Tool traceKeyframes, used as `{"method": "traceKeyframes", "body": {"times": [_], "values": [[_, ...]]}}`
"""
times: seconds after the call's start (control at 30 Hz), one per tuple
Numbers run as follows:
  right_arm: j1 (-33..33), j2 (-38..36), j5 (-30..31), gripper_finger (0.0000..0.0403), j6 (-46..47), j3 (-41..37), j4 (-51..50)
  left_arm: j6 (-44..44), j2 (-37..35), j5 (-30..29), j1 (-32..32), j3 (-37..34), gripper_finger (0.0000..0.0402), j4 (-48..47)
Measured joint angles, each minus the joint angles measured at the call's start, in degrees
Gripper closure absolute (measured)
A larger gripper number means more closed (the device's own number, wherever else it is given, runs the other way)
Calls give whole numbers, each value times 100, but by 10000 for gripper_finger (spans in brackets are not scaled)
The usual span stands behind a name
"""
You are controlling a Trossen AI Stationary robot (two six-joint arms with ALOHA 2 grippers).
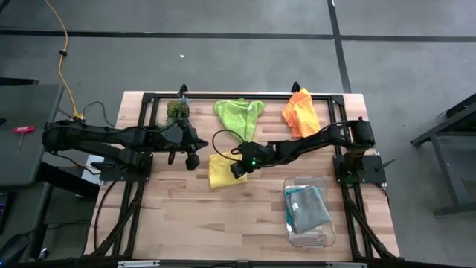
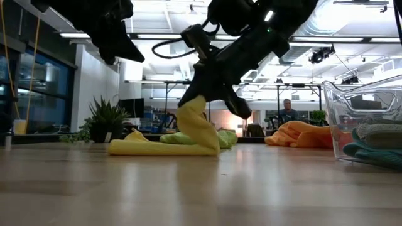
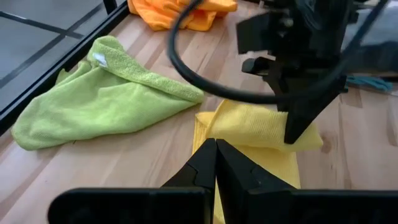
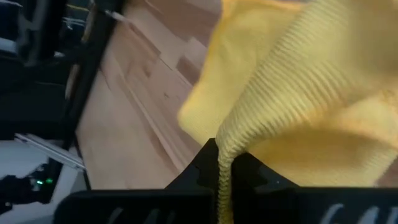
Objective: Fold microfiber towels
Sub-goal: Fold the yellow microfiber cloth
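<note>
The yellow towel is being gripped by the right end effector, whose fingers are clamped tight on a pinched fold of the cloth; in the low view one edge of it is being held raised off the table just below the end effector, while the remainder is lying flat on the wood beneath and to one side of it. The left end effector is being held just beside the yellow towel, on the side opposite the right end effector, with its fingers pressed together and nothing between them; in the low view it is being kept above the table, clear of the cloth. The lime green towel is lying crumpled just beyond the right end effector, towards the far edge of the table, and the orange towel is lying near that same far edge, beside the right arm. The teal towel and the grey towel are resting together inside a clear plastic bin, well apart from both end effectors on the near side of the right arm.
</note>
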Motion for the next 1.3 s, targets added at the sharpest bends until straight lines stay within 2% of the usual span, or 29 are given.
{"method": "traceKeyframes", "body": {"times": [0.2, 0.3, 0.4, 0.6, 0.7, 0.8, 0.97, 1.07, 1.17, 1.3], "values": [[36, 180, 34, 400, -45, -2, 425, -14, -1, -33, 0, 0, 402, 57], [34, 194, -33, 384, -143, -2, 601, -9, -2, -75, 4, 0, 402, 107], [32, 223, -83, 347, -198, 0, 737, -4, -2, -96, 31, 0, 402, 103], [20, 361, -321, 243, -144, 0, 1498, -4, 0, -116, 76, 0, 402, 94], [19, 363, -408, 203, -149, 0, 1650, 0, -2, -116, 76, 0, 402, 88], [-15, 363, -375, 181, -149, -2, 1789, 0, -2, -117, 76, 0, 402, 87], [-195, 299, -588, 174, -593, 0, 2357, 0, -2, -225, 76, 0, 402, 87], [-398, 53, -622, 174, -841, 1, 2168, 1, -1, -229, 76, 0, 402, 85], [-576, -194, -690, 174, -1293, 5, 1327, 0, -1, -249, 76, 0, 402, 85], [-582, -301, -1252, 177, -2664, 5, 293, 2, -2, -380, 76, 0, 402, 83]]}}
